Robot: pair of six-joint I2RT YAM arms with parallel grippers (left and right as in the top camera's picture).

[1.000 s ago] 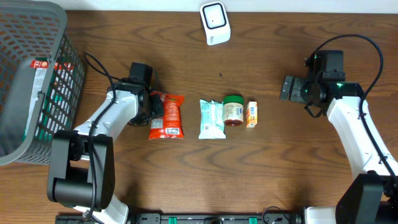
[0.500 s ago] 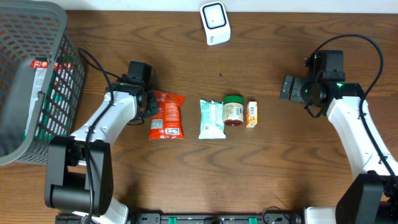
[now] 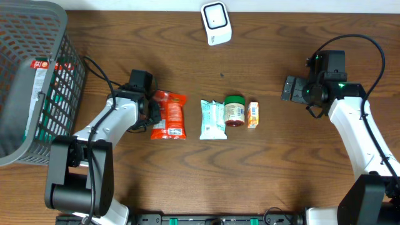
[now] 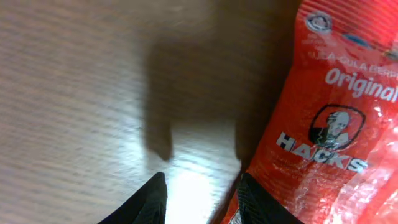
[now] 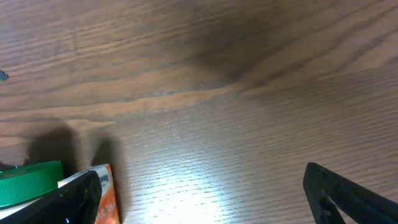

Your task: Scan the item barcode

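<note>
Red candy bag (image 3: 167, 115) sits on the counter (image 3: 206, 169) just right of the left hand (image 4: 202, 202) — long axis front-to-back, fingers (image 4: 152, 200) part open at its edge, nothing clamped — right hand (image 3: 289, 88) wide open, well apart.

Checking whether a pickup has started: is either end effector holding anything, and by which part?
Nothing is held. The left end effector stands open beside the edge of the red Hacks bag, not gripping it; the right end effector is open and empty.
</note>
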